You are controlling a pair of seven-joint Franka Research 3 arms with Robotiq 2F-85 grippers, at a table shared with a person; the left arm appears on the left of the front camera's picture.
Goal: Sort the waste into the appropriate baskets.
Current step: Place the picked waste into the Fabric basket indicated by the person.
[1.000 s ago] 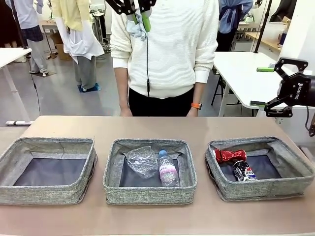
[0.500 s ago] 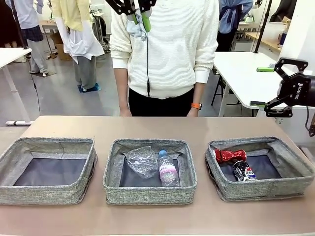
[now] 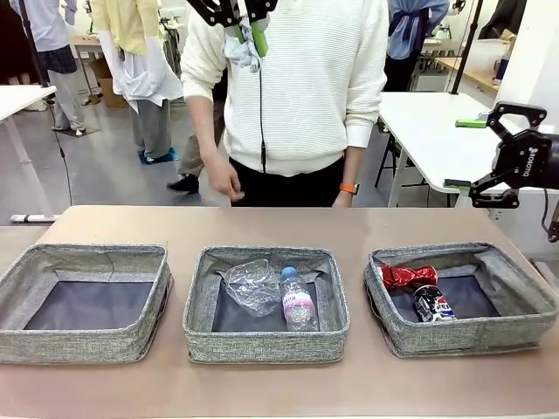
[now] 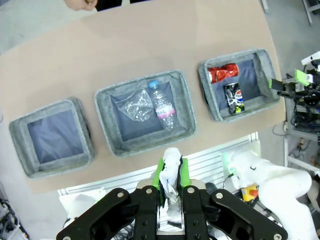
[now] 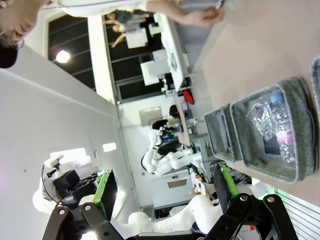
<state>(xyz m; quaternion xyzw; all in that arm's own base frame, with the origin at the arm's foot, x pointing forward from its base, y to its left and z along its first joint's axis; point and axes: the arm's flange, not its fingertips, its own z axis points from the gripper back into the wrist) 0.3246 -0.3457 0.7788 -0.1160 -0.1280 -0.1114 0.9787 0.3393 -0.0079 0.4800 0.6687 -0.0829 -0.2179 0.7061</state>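
Observation:
High above the table's near side, my left gripper [image 3: 245, 31] is shut on the small white paper wad [image 3: 238, 49]. In the left wrist view the wad [image 4: 171, 158] sits pinched between the green pads of that gripper [image 4: 171, 176], far above the three grey baskets. The left basket [image 3: 80, 344] holds nothing. The middle basket [image 3: 262, 344] contains the clear plastic container [image 3: 251, 285] and the pink-labelled bottle [image 3: 295, 298]. In the right basket [image 3: 463, 336] lie the red can [image 3: 409, 276] and the Pepsi can [image 3: 432, 303]. My right gripper [image 3: 514, 154] hangs open off the table's right side, with nothing between its fingers [image 5: 106, 192].
A person in a white sweater stands at the far edge, one hand [image 3: 224, 180] held just above the tabletop [image 3: 279, 225]. A white table [image 3: 437, 122] stands behind my right gripper. In the right wrist view the middle basket [image 5: 260, 160] lies sideways.
The person's arm on the picture's left has swung out and forward, so that hand now shows above the far edge. Both grippers have stayed where they were.

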